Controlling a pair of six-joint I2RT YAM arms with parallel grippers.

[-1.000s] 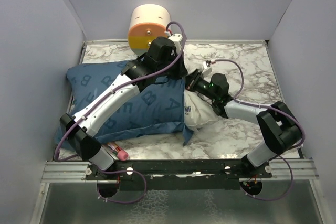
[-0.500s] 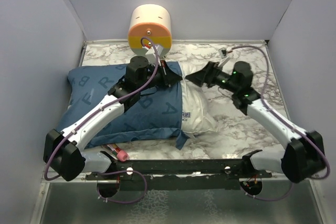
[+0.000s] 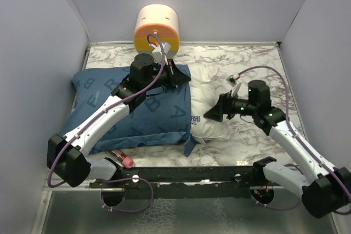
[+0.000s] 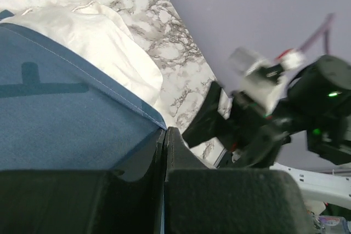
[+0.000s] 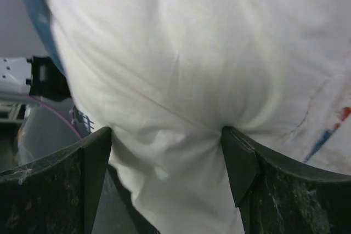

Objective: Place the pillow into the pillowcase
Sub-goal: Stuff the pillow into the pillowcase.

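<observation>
Looking down from above, a blue pillowcase (image 3: 140, 116) printed with darker letters lies on the left half of a marble-patterned table (image 3: 258, 64). Most of the white pillow (image 3: 211, 89) is hidden inside it; only one plump end sticks out of the open right side. A small printed label (image 3: 194, 120) on that end is too small to read.

The left arm (image 3: 104, 116) lies diagonally across the pillowcase and covers much of its print. The left gripper (image 3: 176, 75) sits at the case's far right corner. In the left wrist view its fingers (image 4: 137, 190) are pressed together on the blue hem, with the pillow (image 4: 104, 47) showing just beyond.

The right gripper (image 3: 209, 114) meets the exposed pillow end from the right. Its wrist view is close and soft: white cloth fills nearly the whole picture and the fingers (image 5: 241, 163) stand wide apart, with a fold of pillow bulging between them and touching both inner faces. Blurred red and blue marks (image 5: 332, 127) at the right edge cannot be made out.

A cream-and-orange cylinder (image 3: 157, 31) stands against the back wall, just behind the left gripper. A pink-tipped object (image 3: 126, 162) lies by the left arm's base, partly hidden under the pillowcase.
</observation>
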